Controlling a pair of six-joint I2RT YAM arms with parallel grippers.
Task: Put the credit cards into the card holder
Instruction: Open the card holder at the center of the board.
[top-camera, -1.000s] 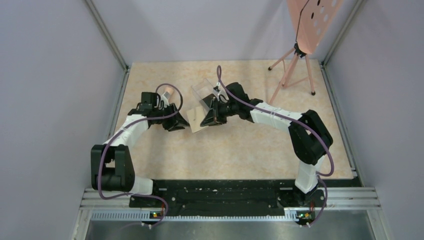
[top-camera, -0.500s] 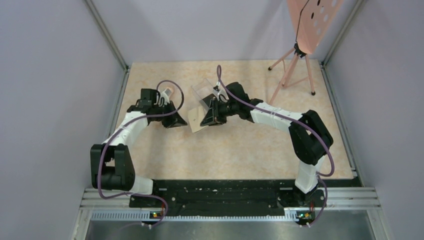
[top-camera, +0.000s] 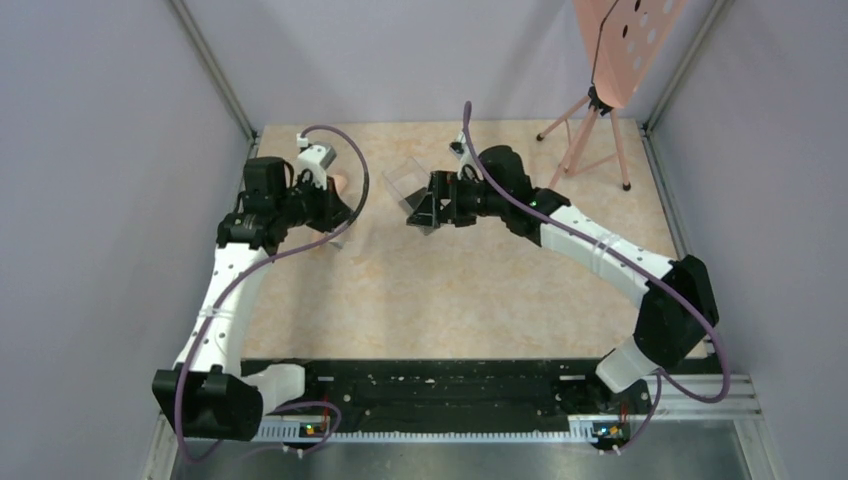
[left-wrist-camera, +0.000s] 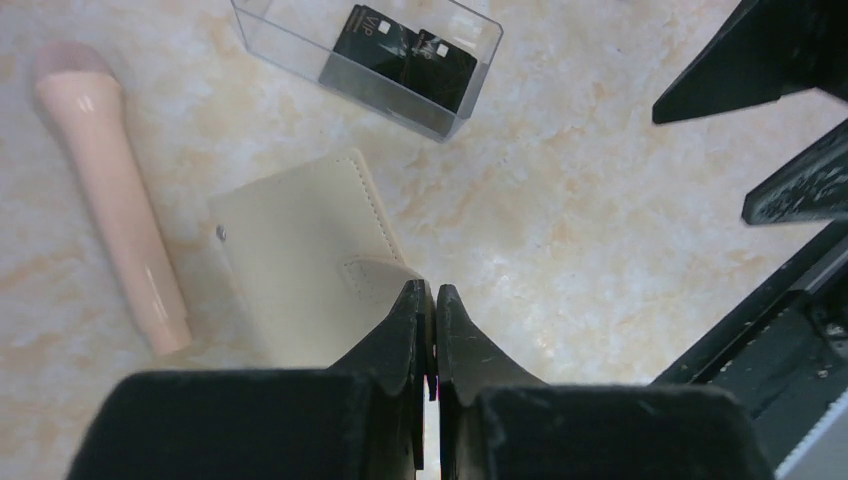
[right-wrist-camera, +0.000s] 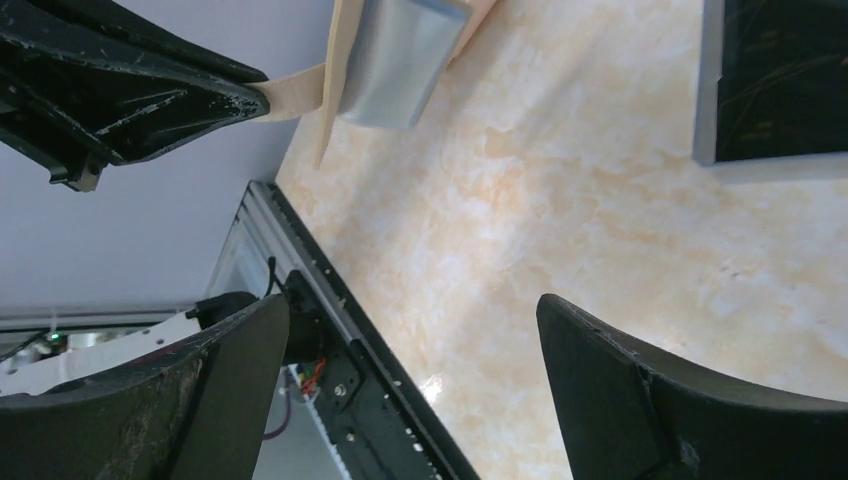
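Note:
The card holder (left-wrist-camera: 290, 265), a tan wallet with a dot clasp, hangs from its flap, and my left gripper (left-wrist-camera: 430, 292) is shut on that flap. In the right wrist view the card holder (right-wrist-camera: 400, 55) shows its grey-blue inside, with the left fingers (right-wrist-camera: 150, 95) pinching its strap. The black credit cards (left-wrist-camera: 400, 60) lie inside a clear plastic box (left-wrist-camera: 455, 105), also seen in the right wrist view as black credit cards (right-wrist-camera: 780, 80). My right gripper (right-wrist-camera: 415, 300) stands open and holds nothing, just right of the box and facing the left gripper (top-camera: 338, 212).
A pale pink cylindrical object (left-wrist-camera: 110, 200) lies left of the card holder. The clear box (top-camera: 403, 185) sits mid-table at the back. A pink panel on a tripod (top-camera: 590, 130) stands at the back right. Walls close in both sides.
The right gripper opened, let go of the card holder and drew back. The left gripper shut on the holder's flap and lifted it. Both arms have lifted and stretched out.

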